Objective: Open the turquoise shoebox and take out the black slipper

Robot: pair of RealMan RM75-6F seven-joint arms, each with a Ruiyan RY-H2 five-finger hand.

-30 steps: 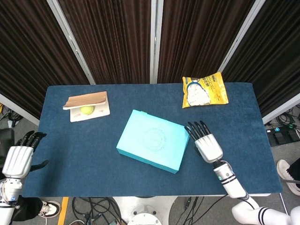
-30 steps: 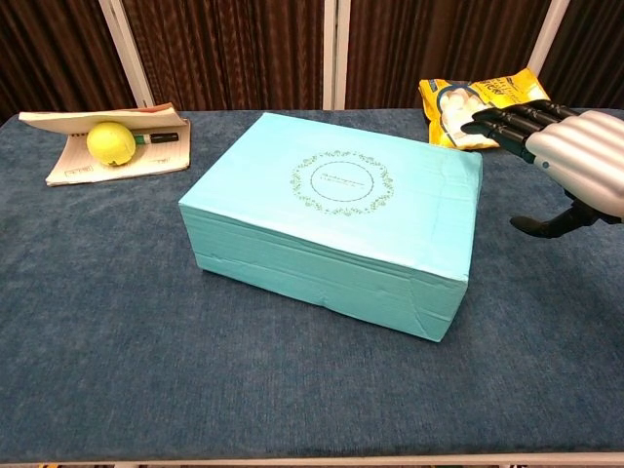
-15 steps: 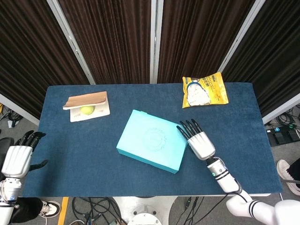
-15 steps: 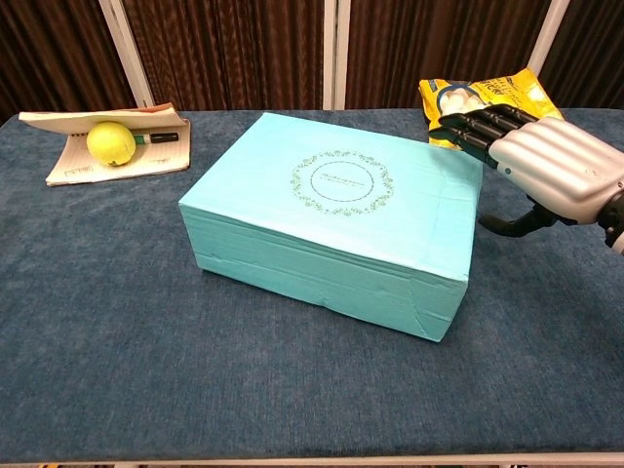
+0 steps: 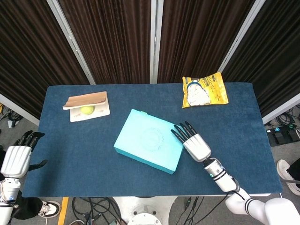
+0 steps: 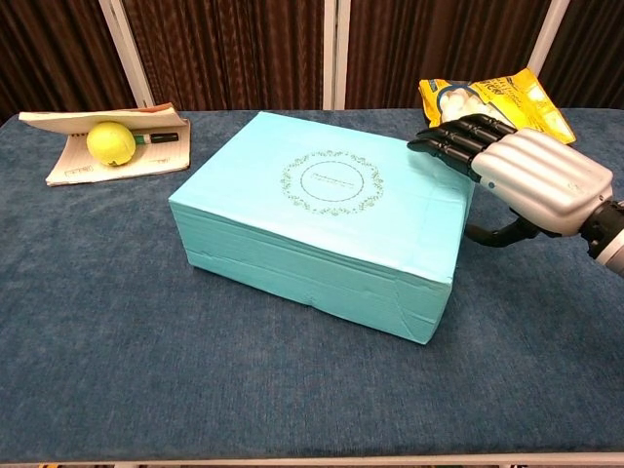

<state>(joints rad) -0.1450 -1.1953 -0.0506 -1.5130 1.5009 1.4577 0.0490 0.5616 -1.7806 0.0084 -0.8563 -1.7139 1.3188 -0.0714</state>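
Fingers (image 6: 450, 146) of the right hand (image 6: 531, 178) lie straight and slightly apart over the right edge of the turquoise shoebox (image 6: 322, 216), their dark tips above the lid's far-right corner area, while the thumb curls below, beside the box's right wall. Whether the tips actually touch the lid cannot be told. They grip nothing. From the head view the right hand (image 5: 193, 142) reaches in from the table's near-right side, fingertips overlapping the box's right edge. The shoebox sits closed, turned at an angle, near the middle of the blue table (image 5: 70, 159). No slipper is visible. At the left table edge, the left hand (image 5: 16, 157) hangs with fingers extended, empty, well apart from the box.
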